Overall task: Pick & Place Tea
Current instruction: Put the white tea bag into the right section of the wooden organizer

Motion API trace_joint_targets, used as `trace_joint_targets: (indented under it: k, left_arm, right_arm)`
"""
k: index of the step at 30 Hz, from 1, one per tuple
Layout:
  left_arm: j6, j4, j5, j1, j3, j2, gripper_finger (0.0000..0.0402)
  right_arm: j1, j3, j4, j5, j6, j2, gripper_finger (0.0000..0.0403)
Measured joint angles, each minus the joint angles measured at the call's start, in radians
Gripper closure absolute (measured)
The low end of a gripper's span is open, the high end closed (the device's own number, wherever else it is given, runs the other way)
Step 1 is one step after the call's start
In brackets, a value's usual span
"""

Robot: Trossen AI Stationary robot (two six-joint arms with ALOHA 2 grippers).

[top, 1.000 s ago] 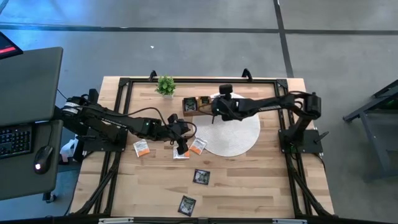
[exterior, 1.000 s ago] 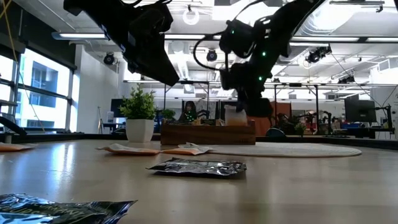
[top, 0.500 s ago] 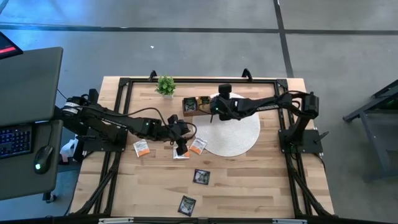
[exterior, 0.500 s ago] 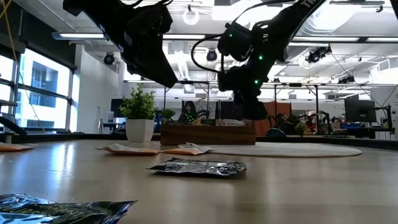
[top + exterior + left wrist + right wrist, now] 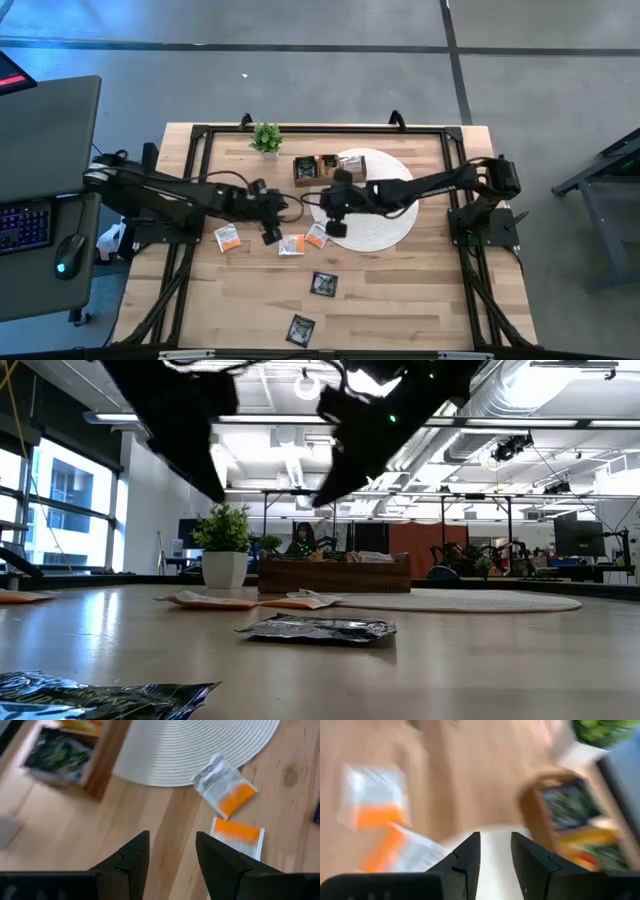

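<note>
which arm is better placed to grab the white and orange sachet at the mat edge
Probably the right. The right gripper, open and empty, hangs just beside the white-and-orange sachet at the mat edge; the open left gripper sits farther off.

Sachets (image 5: pixel 225 787) were white-and-orange; two (image 5: pixel 323 284) black with green print — mat (image 5: pixel 200 745) white, ribbed; tray (image 5: pixel 318 167) brown.

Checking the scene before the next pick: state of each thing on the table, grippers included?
Left gripper: open, empty, over bare wood.
Right gripper: open, empty, over the mat's edge.
Tray: on the mat's edge, sachets inside.
Mat: flat on the table.
White-and-orange sachets: three, flat, loose on the wood; one overlaps the mat's edge.
Black sachets: two, flat, near the front edge.
Plant: upright.
</note>
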Motion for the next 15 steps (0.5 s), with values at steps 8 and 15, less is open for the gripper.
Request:
trace_joint_targets:
  k: [8, 15]
  left_arm:
    - [-0.221, -0.441, -0.059, 0.000, 0.004, -0.234, 0.0244]
    - [-0.373, -0.480, -0.052, 0.000, -0.122, -0.363, 0.0244]
  right_arm:
    - [0.051, -0.035, 0.093, 0.005, 0.244, 0.104, 0.0297]
    - [0.056, -0.036, 0.155, -0.021, 0.311, 0.238, 0.0297]
